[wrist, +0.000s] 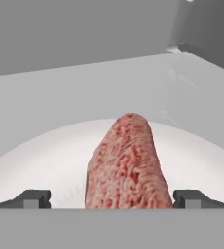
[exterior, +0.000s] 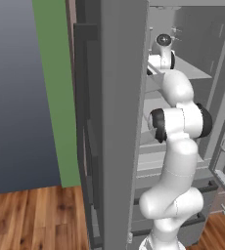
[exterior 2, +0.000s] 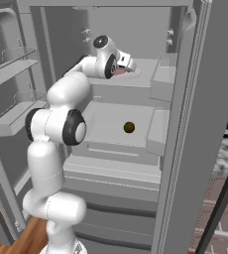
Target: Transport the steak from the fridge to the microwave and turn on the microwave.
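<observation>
2 fingertips: the small dark tips of the two-finger gripper stood wide apart, 1 on each side of the meat, released.
Steak: the flat pinkish-red piece of meat lay on a round white plate, its near end between the spread tips; whether the tips touched it could not be told.
Plate: it rested on the pale grey upper shelf of the fridge, toward the right of that shelf in the right base view.
Fridge: the tall grey appliance stood open, with pale inner shelves and drawers; its thick grey door rose near the camera in the left base view.
Arm: the white arm with dark joints reached up and into the fridge, the hand at the upper shelf, a sliver of pink showing just under the gripper.
Lower shelf: 1 small dark brown-yellow round item sat alone on the shelf below, well apart from the plate.
Door bins: 2 clear shelves hung on the inner wall at the left in the right base view.
Floor: brown wooden boards lay left of the fridge, below a green and blue-grey wall.
</observation>
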